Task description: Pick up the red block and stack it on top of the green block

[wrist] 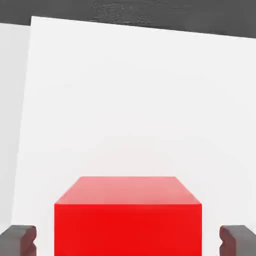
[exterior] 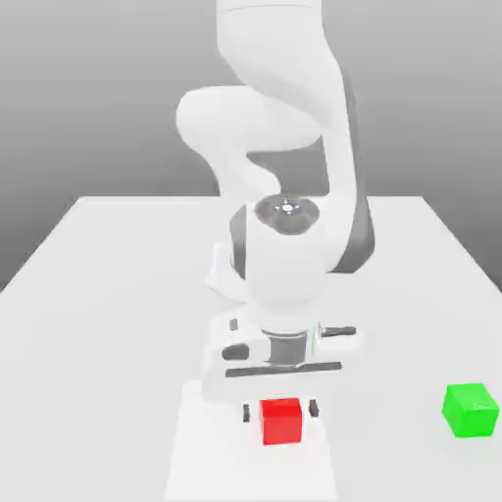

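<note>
The red block [exterior: 280, 422] rests on the white table [exterior: 118, 294] near its front edge. My gripper [exterior: 280, 412] is lowered over it, one dark finger [exterior: 247, 413] on each side. In the hand view the red block [wrist: 128, 220] sits between the fingers [wrist: 18, 240], with a strip of bare table between each pad and the block's sides, so the gripper [wrist: 128, 240] is open around it and not touching it. The green block [exterior: 470, 409] stands alone on the table toward the exterior view's right, well apart from the red one.
The arm's white body [exterior: 284, 255] rises behind the gripper over the middle of the table. A dark floor strip [wrist: 150, 15] lies beyond the table edge in the hand view.
</note>
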